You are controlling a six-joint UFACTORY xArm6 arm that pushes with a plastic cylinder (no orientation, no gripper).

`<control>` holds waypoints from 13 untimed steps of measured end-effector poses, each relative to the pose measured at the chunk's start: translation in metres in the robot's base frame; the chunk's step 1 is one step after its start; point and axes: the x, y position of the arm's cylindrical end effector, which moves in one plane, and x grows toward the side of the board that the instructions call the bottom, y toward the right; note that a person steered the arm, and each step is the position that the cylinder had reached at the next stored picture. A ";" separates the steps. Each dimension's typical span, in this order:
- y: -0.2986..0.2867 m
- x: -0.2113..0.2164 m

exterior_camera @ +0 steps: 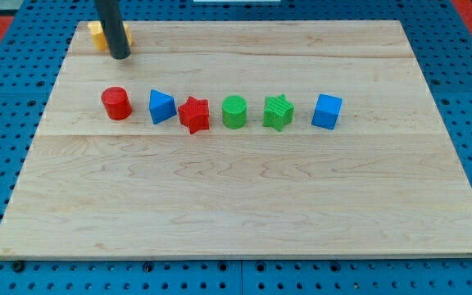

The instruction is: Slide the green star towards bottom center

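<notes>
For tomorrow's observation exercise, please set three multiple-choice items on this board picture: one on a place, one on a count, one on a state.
1. Which block lies just to the view's right of the green star?
A. red star
B. blue cube
C. red cylinder

2. How many blocks stand in the row across the board?
A. four
B. five
C. six

3. Is my tip touching the green star?
A. yes, pressed against it
B. no, it is far off at the view's top left
C. no, it is at the view's bottom right

Answers:
1 B: the blue cube ends the row beside the star.
2 C: red cylinder, blue triangle, red star, green cylinder, green star, blue cube.
3 B: the tip stands by a partly hidden yellow block.
</notes>
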 end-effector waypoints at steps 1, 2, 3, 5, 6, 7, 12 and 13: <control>-0.052 0.036; -0.073 0.042; -0.071 0.041; 0.034 0.030; 0.109 0.041; 0.188 0.050; 0.291 0.125; 0.320 0.136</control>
